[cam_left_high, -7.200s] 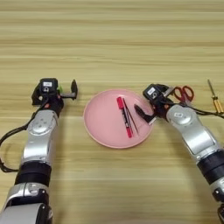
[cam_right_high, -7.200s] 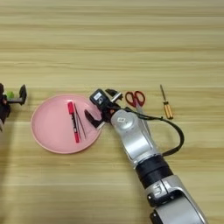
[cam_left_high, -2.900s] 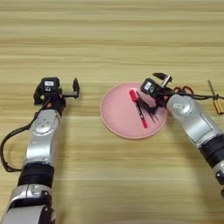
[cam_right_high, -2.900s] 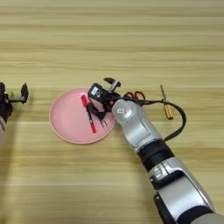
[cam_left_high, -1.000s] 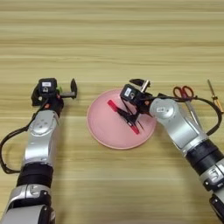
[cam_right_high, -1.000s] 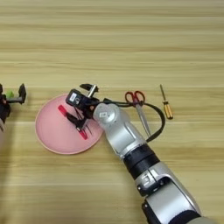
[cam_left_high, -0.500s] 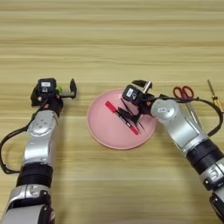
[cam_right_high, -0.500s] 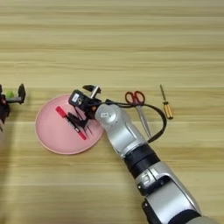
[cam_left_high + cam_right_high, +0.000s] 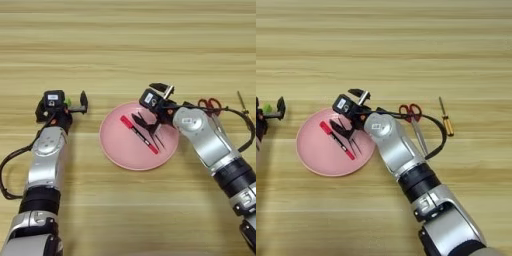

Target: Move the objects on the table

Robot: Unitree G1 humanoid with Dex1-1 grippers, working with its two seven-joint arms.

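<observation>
A slim red marker pen (image 9: pixel 139 135) lies slanted in a round pink plate (image 9: pixel 116 147) at the middle of the table (image 9: pixel 130 45). Just right of the marker, also in the plate, is the thin black tweezer-like piece (image 9: pixel 157 142). My right gripper (image 9: pixel 145 124) reaches in over the plate's far right rim, its black fingers (image 9: pixel 136 120) spread apart just above the marker and the piece, so it is open and holds nothing. My left gripper (image 9: pixel 80 103) is parked on the table left of the plate, open and empty.
Red-handled scissors (image 9: pixel 410 112) and a small yellow-handled screwdriver (image 9: pixel 446 120) lie on the wood right of the plate, behind my right forearm. A black cable (image 9: pixel 437 142) loops beside that arm.
Over the last second my right gripper has shifted only slightly over the plate, and the marker and plate have barely moved. The left arm has stayed still.
</observation>
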